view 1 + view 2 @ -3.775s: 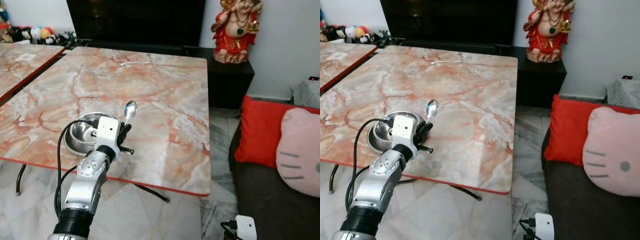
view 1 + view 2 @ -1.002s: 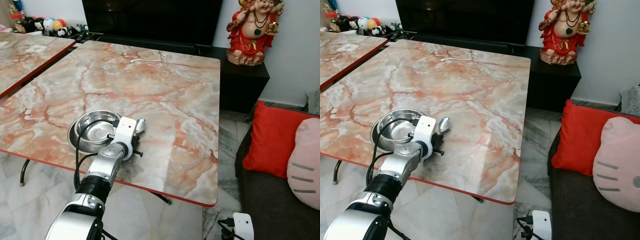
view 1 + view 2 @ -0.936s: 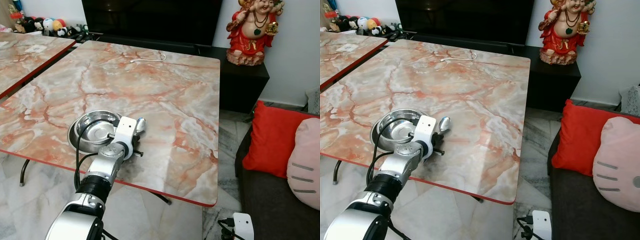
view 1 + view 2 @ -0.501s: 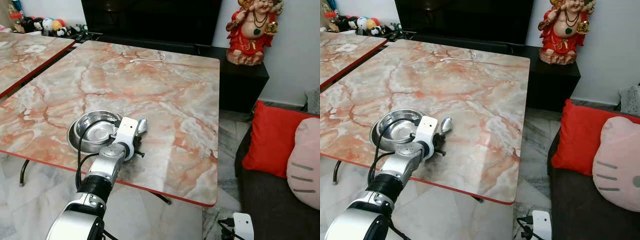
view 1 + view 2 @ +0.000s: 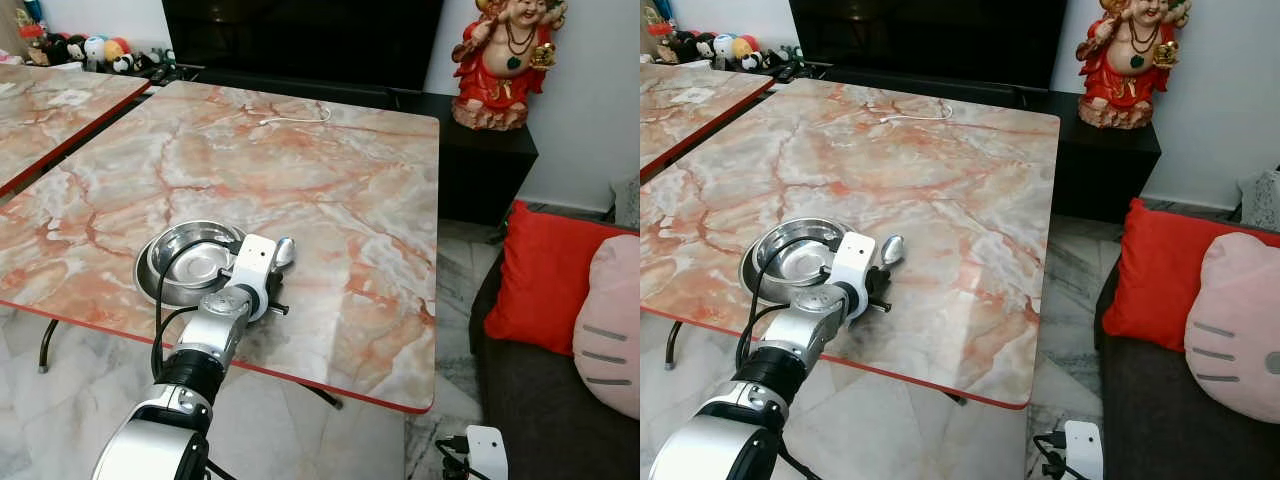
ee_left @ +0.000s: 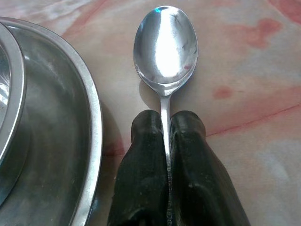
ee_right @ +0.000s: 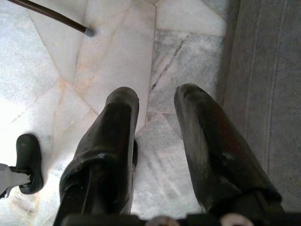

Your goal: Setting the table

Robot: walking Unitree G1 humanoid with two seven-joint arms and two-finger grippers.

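A steel spoon [image 6: 165,47] lies low on the marble table [image 5: 330,180], just right of a round steel bowl [image 5: 190,262] near the front edge. My left gripper [image 6: 165,117] is shut on the spoon's thin handle, its bowl pointing away from me [image 5: 283,250]. The spoon's bowl sits beside the steel bowl's rim [image 6: 91,122], outside it. My right gripper [image 7: 157,101] hangs open over the floor tiles with nothing between its fingers.
A white cable [image 5: 296,117] lies at the table's far edge. A second marble table [image 5: 50,110] stands to the left. A dark sofa with a red cushion [image 5: 545,275] and a pink cushion [image 5: 610,320] is on the right. A red figurine [image 5: 497,62] stands on a black cabinet.
Since 3.8 s ago my left gripper has lowered the spoon to the tabletop beside the bowl; the camera also shifted. In the last second almost nothing moved.
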